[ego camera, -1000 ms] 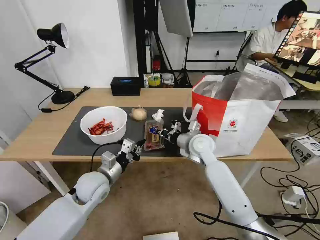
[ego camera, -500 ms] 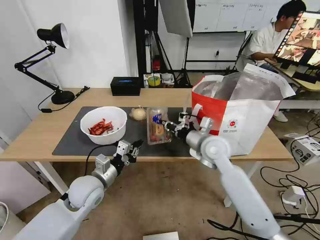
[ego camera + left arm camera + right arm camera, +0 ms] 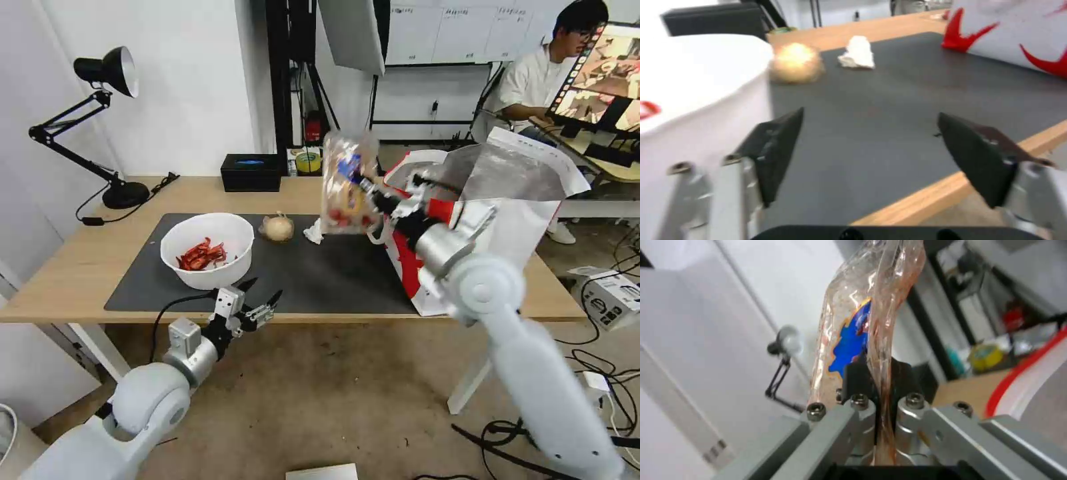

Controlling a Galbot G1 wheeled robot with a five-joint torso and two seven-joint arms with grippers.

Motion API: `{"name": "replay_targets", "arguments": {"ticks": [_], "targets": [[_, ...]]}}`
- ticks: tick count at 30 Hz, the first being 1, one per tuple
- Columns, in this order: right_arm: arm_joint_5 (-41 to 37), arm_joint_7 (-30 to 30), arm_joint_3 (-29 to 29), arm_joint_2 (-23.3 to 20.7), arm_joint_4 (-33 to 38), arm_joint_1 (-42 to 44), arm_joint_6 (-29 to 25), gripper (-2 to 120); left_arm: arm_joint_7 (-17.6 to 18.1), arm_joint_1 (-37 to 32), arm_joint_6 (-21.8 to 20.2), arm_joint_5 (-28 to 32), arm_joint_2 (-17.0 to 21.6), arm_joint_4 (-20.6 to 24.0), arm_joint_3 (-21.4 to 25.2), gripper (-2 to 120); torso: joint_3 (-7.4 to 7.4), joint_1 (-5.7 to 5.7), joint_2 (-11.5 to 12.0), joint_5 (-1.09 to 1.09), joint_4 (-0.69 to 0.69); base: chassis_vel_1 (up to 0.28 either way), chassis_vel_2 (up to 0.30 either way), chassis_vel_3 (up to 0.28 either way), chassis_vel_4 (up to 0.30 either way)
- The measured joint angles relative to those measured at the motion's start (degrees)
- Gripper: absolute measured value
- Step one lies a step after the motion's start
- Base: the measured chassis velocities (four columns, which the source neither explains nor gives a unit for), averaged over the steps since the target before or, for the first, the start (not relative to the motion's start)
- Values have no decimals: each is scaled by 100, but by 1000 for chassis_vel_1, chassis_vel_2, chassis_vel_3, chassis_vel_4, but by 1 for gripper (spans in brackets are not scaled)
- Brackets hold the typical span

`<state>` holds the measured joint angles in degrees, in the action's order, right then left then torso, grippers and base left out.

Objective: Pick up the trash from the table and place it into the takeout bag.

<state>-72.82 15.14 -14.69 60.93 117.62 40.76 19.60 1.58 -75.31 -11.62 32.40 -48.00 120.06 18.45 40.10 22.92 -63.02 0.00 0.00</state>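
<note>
My right gripper (image 3: pixel 373 190) (image 3: pixel 876 373) is shut on the edge of the clear plastic tray (image 3: pixel 347 183) (image 3: pixel 862 320), holding it upright in the air beside the open mouth of the takeout bag (image 3: pixel 500 227). On the dark mat (image 3: pixel 327 273) lie the white bowl (image 3: pixel 208 248) with red shell scraps, the bagged beige lump (image 3: pixel 277 228) (image 3: pixel 795 63) and the crumpled tissue (image 3: pixel 313 231) (image 3: pixel 858 53). My left gripper (image 3: pixel 257 299) (image 3: pixel 871 156) hangs open at the table's front edge, just right of the bowl (image 3: pixel 693 110).
A black box (image 3: pixel 251 171) with a blue top sits at the table's back edge. A black desk lamp (image 3: pixel 100 120) stands at the back left. The takeout bag (image 3: pixel 1013 36) occupies the right end of the table (image 3: pixel 80 260). Cables lie on the floor at right.
My right gripper has lifted the clear tray off the mat and swung it up and right toward the bag's mouth. The left arm has pulled back toward the table's front edge.
</note>
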Motion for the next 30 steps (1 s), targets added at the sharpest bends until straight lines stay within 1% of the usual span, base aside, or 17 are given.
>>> {"name": "replay_targets", "arguments": {"ticks": [1, 2, 3, 6, 7, 9, 10, 12, 14, 16, 19, 24, 30], "targets": [[-48, 62, -84, -48, 18, -61, -35, 0, -11, -86, 5, -1, -2, 52, 126, 90, 0, 0, 0, 0, 0, 0, 0, 0, 0], [-138, 194, -216, -133, 34, -150, -70, 0, -27, -238, 24, -5, -30, 126, 310, 96, 0, 0, 0, 0, 0, 0, 0, 0, 0], [-138, 194, -216, -133, 34, -150, -70, 0, -27, -238, 24, -5, -30, 126, 310, 96, 0, 0, 0, 0, 0, 0, 0, 0, 0], [-182, 471, -496, -323, -29, -312, -95, 0, -75, -513, 116, -47, -150, 211, 579, 100, 0, 0, 0, 1, 0, 0, 0, 0, 0], [-182, 471, -496, -323, -29, -312, -95, 0, -75, -513, 116, -47, -150, 211, 579, 100, 0, 0, 0, 1, 0, 0, 0, 0, 0], [-100, 675, -717, -508, -126, -356, -95, 0, -123, -656, 175, -94, -252, 240, 687, 100, 0, 0, -1, 0, 1, 0, 0, 0, 0], [-100, 675, -717, -508, -126, -356, -95, 0, -123, -656, 175, -94, -252, 240, 687, 100, 0, 0, -1, 0, 1, 0, 0, 0, 0], [420, 803, -917, -770, -283, -307, -75, 0, -173, -772, 182, -109, -348, 267, 762, 100, 0, 0, -1, 1, 0, 0, 0, 0, 0], [540, 813, -947, -840, -317, -276, -67, 0, -179, -787, 183, -112, -367, 267, 765, 100, 0, 0, -1, 2, 0, 0, 0, 0, 0], [935, 860, -1090, -1155, -429, -85, 11, 0, -209, -782, 183, -128, -443, 262, 737, 100, 0, 0, -1, 0, -1, 0, 0, 0, 0], [1113, 863, -1161, -1254, -476, 105, 39, 0, -209, -731, 183, -133, -451, 246, 680, 100, 0, 0, -1, 1, -2, 0, 0, 0, 0], [1245, 862, -1187, -1260, -544, 320, 56, 0, -208, -671, 183, -152, -478, 185, 576, 100, 0, 0, -1, 1, -1, 0, 0, 0, 0], [1260, 894, -1150, -1150, -554, 451, 93, 0, -201, -624, 183, -188, -509, 142, 466, 100, 0, 0, 0, 0, 0, 0, 0, 0, 0]]}}
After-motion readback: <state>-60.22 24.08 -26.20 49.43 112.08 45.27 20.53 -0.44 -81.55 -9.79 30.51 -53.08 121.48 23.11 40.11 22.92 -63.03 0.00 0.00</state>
